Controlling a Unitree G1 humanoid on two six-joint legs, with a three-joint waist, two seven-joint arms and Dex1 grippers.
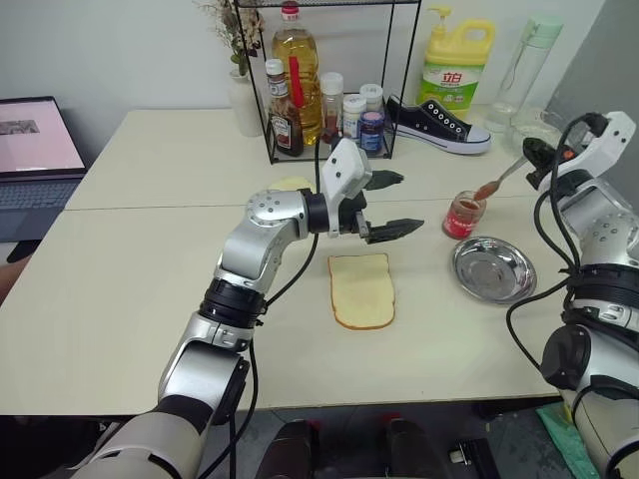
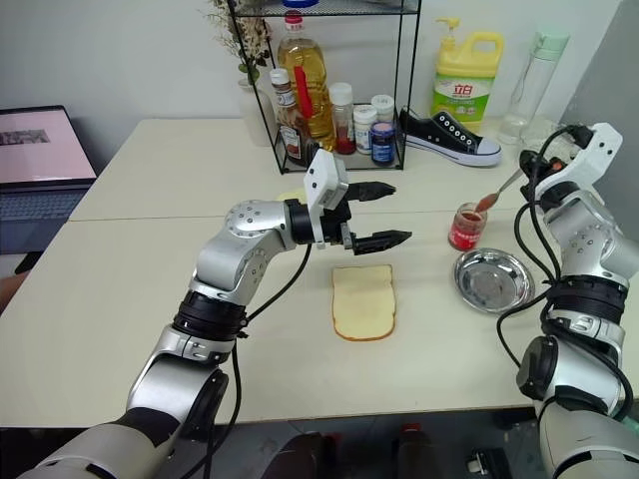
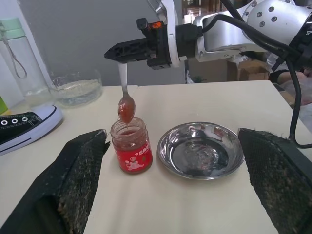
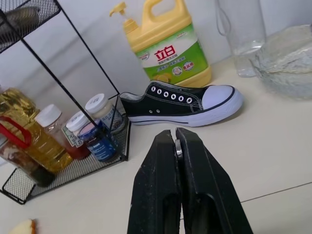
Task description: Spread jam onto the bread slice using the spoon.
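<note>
The pale cream counter [image 1: 150,299] carries everything, and my left claw [image 1: 391,206] hangs spread wide and empty above it, just past the far end of the long pale-yellow, tan-crusted bread slice [image 1: 361,289], which lies flat with its long axis running away from me. The round steel dish [image 1: 492,267] waits right of it. My right claw [image 3: 127,50] pinches the slim silver spoon [image 3: 125,92], handle up, its red-loaded bowl pointing down just above the small clear glass jar of red jam [image 3: 131,152], probably so drips fall back in.
</note>
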